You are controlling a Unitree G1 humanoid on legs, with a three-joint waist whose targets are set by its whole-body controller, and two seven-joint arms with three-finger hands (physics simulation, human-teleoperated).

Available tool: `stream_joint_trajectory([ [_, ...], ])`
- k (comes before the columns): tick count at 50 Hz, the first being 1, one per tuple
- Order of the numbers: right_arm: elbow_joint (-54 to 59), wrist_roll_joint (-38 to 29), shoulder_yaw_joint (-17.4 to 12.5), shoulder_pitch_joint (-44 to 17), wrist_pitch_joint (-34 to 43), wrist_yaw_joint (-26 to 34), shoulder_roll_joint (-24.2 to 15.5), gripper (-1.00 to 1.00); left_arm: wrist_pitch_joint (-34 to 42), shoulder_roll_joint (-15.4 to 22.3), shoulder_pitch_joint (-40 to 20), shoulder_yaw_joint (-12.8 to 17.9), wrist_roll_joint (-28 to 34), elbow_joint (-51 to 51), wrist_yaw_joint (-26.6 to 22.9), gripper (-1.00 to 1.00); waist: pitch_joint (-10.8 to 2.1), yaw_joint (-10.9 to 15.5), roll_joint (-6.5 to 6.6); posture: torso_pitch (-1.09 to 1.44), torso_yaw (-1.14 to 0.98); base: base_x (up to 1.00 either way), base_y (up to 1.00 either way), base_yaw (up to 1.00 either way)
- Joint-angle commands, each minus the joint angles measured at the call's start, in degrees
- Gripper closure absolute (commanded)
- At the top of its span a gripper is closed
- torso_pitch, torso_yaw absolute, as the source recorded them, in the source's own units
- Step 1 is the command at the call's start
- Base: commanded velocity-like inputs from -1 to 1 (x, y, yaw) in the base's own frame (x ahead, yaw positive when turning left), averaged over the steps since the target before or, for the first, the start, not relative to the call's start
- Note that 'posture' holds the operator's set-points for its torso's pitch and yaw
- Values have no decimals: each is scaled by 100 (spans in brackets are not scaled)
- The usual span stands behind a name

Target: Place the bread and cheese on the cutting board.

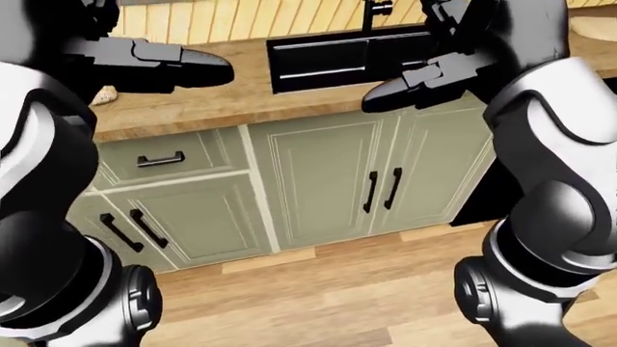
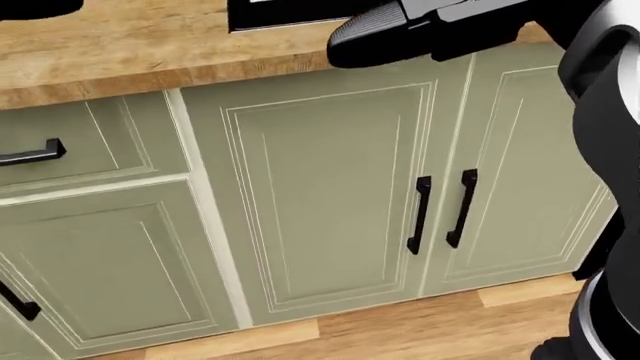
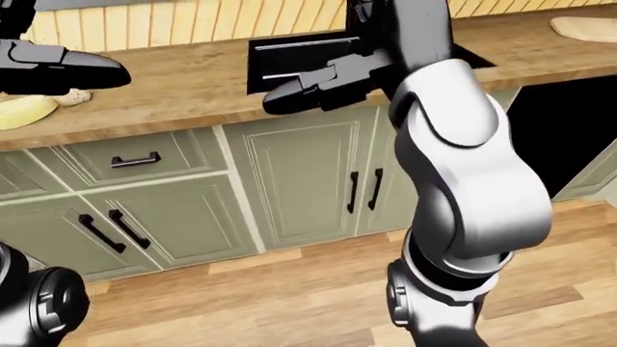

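Note:
Both hands hover over a wooden counter (image 1: 193,108), empty, with fingers stretched out. My left hand (image 1: 207,71) is at the upper left of the left-eye view, pointing right. My right hand (image 1: 385,96) is over the counter's near edge, below a black sink (image 1: 323,58). In the right-eye view a pale yellow piece (image 3: 24,112), possibly the cheese, and a small tan piece (image 3: 73,96), possibly the bread, lie on the counter just below my left hand (image 3: 101,74). A pale rounded shape (image 3: 584,27) lies on the counter at the top right; I cannot tell what it is.
Sage-green cabinets with black handles (image 2: 440,210) and a drawer (image 1: 159,159) stand below the counter. A wood floor (image 1: 347,289) lies underneath. A black faucet (image 1: 374,11) rises behind the sink. A dark gap (image 3: 569,137) opens right of the cabinets.

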Motion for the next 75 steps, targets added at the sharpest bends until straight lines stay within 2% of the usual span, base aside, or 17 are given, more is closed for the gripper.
stream_joint_trajectory([
  [1,-7,-44,59,-127,-168,-10,-22,-100,175,-190,-370,393,-268,-43,113,-100,-71,17,-17,0,0,0,55,0],
  [4,19,-87,72,-97,-210,12,10,-100,24,80,-242,208,-274,-64,204,-100,-188,-19,577,0,0,0,55,0],
  [5,11,-99,78,-105,-195,16,17,-100,-2,97,-228,201,-284,-47,219,-100,-269,-57,589,0,0,0,56,0],
  [7,12,-130,81,-119,-183,32,19,-100,-73,170,-182,135,-239,-38,223,-100,-58,-16,456,0,0,0,57,0],
  [18,83,-335,128,-157,-198,124,6,-100,-173,194,-145,52,-169,-8,185,-100,-79,-12,-215,0,0,0,57,0],
  [24,187,-612,213,-156,-154,238,-1,-100,-129,193,-151,33,-111,-52,149,-100,-220,46,-238,0,0,0,55,0],
  [28,208,-720,247,-154,-107,355,22,-100,-128,168,-151,28,-74,-48,126,-100,-70,22,99,0,0,0,52,0],
  [30,206,-764,239,-157,-99,400,35,-100,-127,154,-145,32,-63,-52,118,-100,-204,13,657,0,0,0,52,0],
  [34,320,-1157,357,-88,-218,390,-49,-100,-196,115,-77,-19,5,-36,92,-100,-37,63,316,0,0,0,36,0],
  [42,379,-1364,275,-21,-433,561,230,-100,-234,83,-62,-16,120,-2,1,-100,80,-67,242,0,0,0,0,0],
  [50,276,-1331,257,-29,-390,627,266,-100,-214,61,-71,-17,180,-25,-45,-100,-186,53,234,0,0,0,0,12],
  [57,274,-1289,247,-41,-353,618,271,-100,-204,50,-67,-29,230,-31,-88,-100,-170,45,129,0,0,0,0,28],
  [61,287,-1276,247,-47,-355,622,266,-100,-221,40,-55,-39,264,-26,-111,-100,-150,41,-104,0,0,0,0,28],
  [63,292,-1233,243,-41,-336,655,284,-100,-233,30,-51,-45,284,-21,-127,-100,-241,52,-454,0,0,0,0,28],
  [64,307,-1241,249,-33,-363,644,277,-100,-232,27,-51,-50,296,-23,-133,-100,-164,30,-200,0,0,0,0,28],
  [66,322,-1254,272,-39,-362,639,265,-100,-231,17,-57,-57,313,-17,-142,-100,-177,88,-341,0,0,0,0,28],
  [75,287,-1258,241,-21,-344,629,259,-100,-226,-18,-42,-67,388,-37,-189,-100,-111,135,13,0,0,0,0,31],
])
